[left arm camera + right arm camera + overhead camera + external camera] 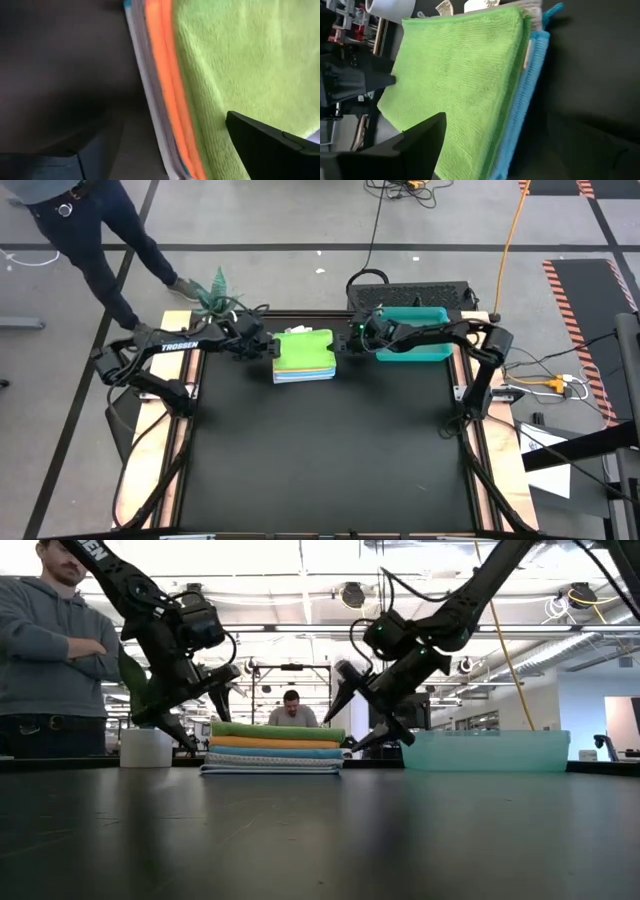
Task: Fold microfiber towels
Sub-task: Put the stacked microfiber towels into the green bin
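Observation:
Several folded microfiber towels lie in one stack (303, 358) on the black table, toward its far edge. The lime green towel (277, 731) is on top, with orange, blue and white-grey layers under it. My left gripper (266, 346) is open at the stack's left edge. One of its fingers (270, 145) is over the green towel and the other is over the table beside the stack. My right gripper (346, 346) is open at the stack's right edge. One of its fingers (410, 145) is over the green towel and the other is beside the blue edge (525, 95).
A teal plastic tray (430, 352) stands just right of the stack, under my right arm. A small plant (215, 292) and a white cup (145, 747) sit at the far left corner. A person (90, 225) stands beyond that corner. The near half of the table is bare black mat.

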You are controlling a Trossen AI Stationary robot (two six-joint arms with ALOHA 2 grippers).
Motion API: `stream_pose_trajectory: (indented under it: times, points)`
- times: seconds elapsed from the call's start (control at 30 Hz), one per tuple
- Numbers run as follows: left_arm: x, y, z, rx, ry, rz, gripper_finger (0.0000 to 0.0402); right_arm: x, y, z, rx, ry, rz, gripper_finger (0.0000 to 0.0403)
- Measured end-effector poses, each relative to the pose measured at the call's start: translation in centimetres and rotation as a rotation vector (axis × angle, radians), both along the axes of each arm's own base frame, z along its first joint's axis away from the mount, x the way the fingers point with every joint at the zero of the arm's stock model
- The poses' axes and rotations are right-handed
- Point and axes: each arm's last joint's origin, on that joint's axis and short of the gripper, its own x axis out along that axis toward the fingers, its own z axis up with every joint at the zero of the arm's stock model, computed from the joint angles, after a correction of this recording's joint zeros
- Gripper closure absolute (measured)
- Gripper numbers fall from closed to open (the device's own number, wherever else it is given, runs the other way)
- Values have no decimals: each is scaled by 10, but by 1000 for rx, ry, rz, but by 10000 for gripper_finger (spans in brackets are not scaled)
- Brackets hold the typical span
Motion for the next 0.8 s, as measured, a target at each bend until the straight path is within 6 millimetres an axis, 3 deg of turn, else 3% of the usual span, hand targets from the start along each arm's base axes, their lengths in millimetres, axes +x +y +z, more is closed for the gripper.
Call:
stream_pose_trajectory:
  times: [0.17, 0.43, 0.8]
  points:
    - [-1, 3, -3, 12, 17, 20, 49, 11, -5, -10, 9, 38, -12, 67]
    - [7, 9, -27, -35, 64, 6, 50, 16, -6, -25, 34, 71, -12, 67]
    - [13, 12, -41, -45, 77, -25, 92, 25, -2, -35, 30, 45, -5, 67]
